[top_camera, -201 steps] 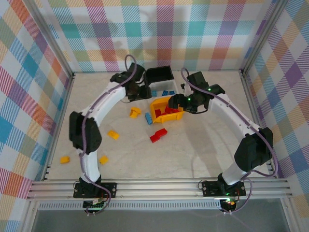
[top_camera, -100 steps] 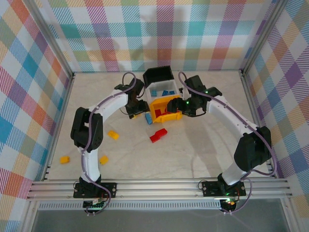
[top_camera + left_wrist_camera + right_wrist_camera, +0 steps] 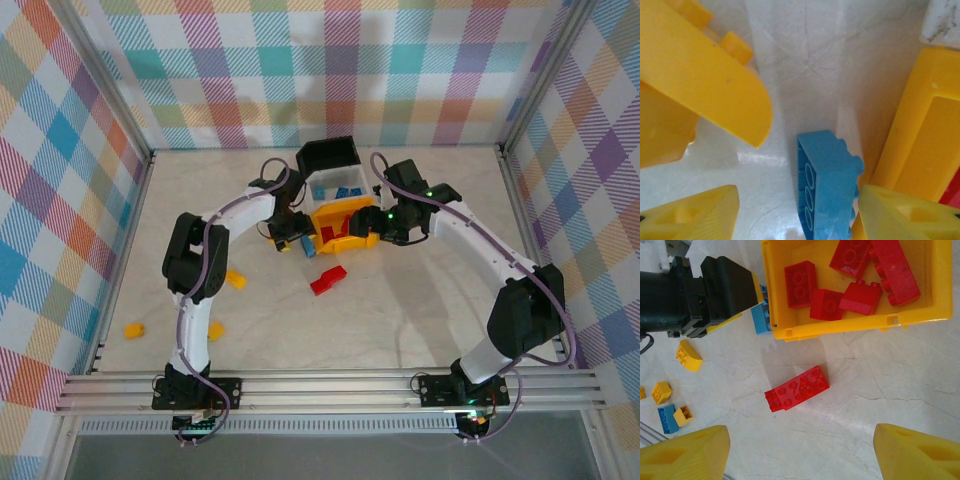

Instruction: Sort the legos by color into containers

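A blue brick [image 3: 827,185] lies on its side on the table [image 3: 805,60], just beside the outer wall of the yellow bin [image 3: 840,327], which holds red bricks [image 3: 825,304]. The left gripper [image 3: 800,220] stands spread around it, one finger well clear. A long red brick [image 3: 797,388] lies loose near the bin, below the right gripper [image 3: 800,455], which is spread and empty.
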Robot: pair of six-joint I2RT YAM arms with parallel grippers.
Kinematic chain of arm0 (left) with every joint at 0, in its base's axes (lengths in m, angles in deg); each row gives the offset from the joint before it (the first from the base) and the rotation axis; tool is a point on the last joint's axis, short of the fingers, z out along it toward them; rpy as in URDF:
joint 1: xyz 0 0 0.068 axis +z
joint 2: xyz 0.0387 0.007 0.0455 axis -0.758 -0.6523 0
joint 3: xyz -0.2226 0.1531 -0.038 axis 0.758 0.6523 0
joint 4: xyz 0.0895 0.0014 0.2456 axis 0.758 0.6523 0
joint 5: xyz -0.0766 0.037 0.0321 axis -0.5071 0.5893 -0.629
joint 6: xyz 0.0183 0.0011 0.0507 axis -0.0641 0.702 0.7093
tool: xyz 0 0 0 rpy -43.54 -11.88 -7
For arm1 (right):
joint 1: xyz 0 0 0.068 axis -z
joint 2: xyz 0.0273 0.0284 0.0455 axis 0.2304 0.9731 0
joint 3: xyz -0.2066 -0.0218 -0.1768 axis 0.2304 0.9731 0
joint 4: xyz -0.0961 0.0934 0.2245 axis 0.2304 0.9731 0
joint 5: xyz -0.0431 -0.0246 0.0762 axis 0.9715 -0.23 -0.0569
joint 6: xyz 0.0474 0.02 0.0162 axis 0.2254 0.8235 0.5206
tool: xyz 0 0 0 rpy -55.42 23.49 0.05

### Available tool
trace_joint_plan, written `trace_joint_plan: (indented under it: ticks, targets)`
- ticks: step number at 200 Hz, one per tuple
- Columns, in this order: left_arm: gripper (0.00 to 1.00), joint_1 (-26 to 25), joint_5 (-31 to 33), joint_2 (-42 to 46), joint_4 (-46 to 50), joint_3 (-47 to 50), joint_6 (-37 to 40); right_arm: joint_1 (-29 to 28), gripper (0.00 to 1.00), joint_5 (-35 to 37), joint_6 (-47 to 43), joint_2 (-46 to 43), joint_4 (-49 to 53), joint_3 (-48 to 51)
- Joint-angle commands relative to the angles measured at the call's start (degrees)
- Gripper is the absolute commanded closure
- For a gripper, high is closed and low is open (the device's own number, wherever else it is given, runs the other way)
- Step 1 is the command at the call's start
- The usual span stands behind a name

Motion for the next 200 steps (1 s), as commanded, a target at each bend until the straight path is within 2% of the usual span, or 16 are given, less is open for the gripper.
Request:
trace_joint_plan:
  ticks: [1,38,89,129,158,200]
  targets:
    - [0.36,-0.4,-0.9,-1.5,-0.3,-1.7,-0.8,-0.5,0.24,0.1,-1.5,-0.3,0.8,-0.6]
    - [0.38,-0.4,-0.7,-2.5,0.2,-1.0,-0.4,-0.4,0.24,0.4,-2.0,-0.1,1.2,-0.9]
    - [0.52,-0.3,-0.5,-2.2,0.9,0.4,0.7,-0.3,0.23,1.0,-2.1,-0.7,1.0,-0.6]
    - [0.53,-0.4,-0.6,-1.7,0.8,1.6,1.2,-0.4,0.23,1.0,-1.9,-1.1,0.9,-0.3]
    - [0.67,-0.4,-0.8,-0.6,0.8,2.5,1.6,-0.3,0.23,1.1,-1.8,-1.5,1.1,-0.3]
    - [0.75,-0.2,-0.2,1.8,2.9,2.8,3.4,-0.4,0.23,1.3,-1.6,-2.0,0.9,-0.1]
